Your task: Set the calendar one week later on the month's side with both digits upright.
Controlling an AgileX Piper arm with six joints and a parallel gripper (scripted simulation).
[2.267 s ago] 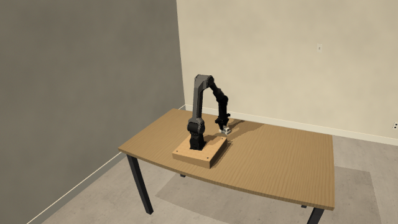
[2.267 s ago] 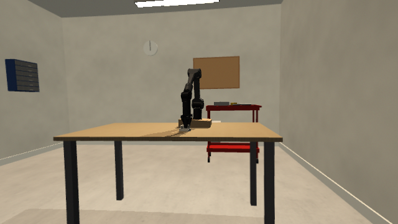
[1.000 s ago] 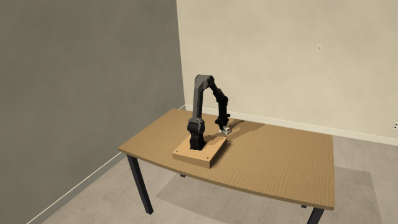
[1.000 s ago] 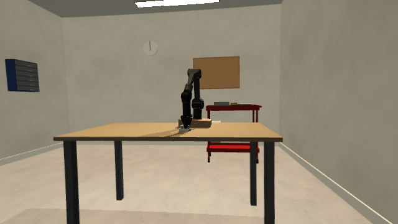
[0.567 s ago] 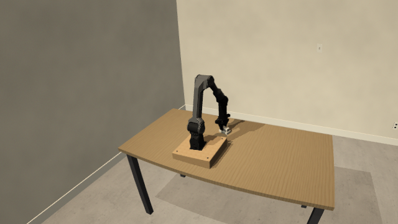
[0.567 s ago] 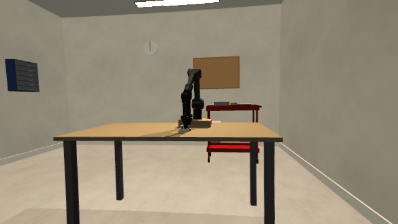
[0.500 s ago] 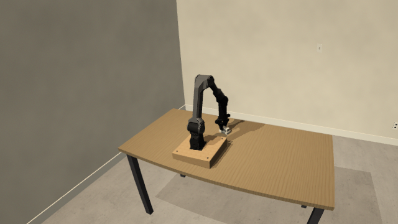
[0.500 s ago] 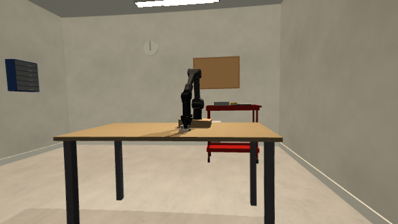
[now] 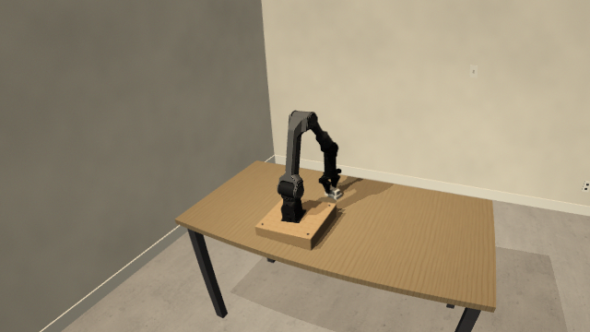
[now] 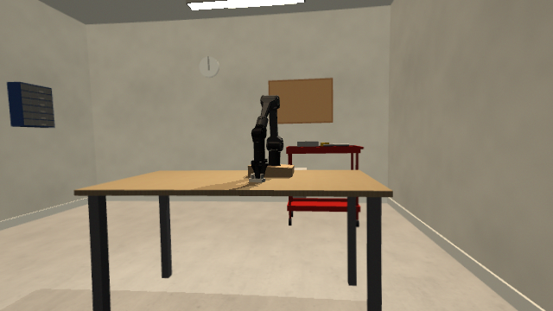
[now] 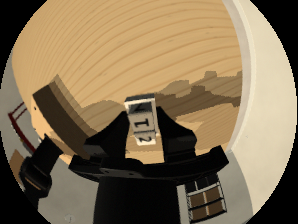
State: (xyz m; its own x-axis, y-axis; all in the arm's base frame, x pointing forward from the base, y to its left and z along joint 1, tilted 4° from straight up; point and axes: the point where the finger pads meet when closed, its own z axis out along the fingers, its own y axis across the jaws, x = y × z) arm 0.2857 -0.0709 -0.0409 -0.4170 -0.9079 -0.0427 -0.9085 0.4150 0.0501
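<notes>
1. Pincer fingers, black and angular, stand partway apart at the end of my gripper [image 9: 331,186] [image 10: 258,174] [image 11: 142,112], one on either side of the calendar; they are not clamped on it, though I cannot tell whether either one brushes it.
2. Between and below them is the small white and grey calendar [image 9: 337,196] [image 10: 257,180] [image 11: 149,118], low over the wooden table [image 9: 406,231] [image 10: 173,186] [image 11: 150,50]. Whether its tray sits fully flat, I cannot tell.
3. From my wrist I see a pale face with a black 1 [image 11: 141,122] and, next to it, another with a black 2 [image 11: 145,138]. Both digits look turned sideways from here. Beyond the 1, a pale face carries a dark mark too small for me to read.
4. Near the calendar stands the thick, light wooden block [image 9: 283,233] [image 10: 281,171] [image 11: 62,116] that bears my arm, apart from it.
5. Shadows fall across the table beside the calendar. My fingers flank it closely and hide part of its sides.
6. Well apart from the calendar, past the table, are a red metal cart [image 10: 324,150] and a brown rectangular board [image 10: 304,100] on the wall.
</notes>
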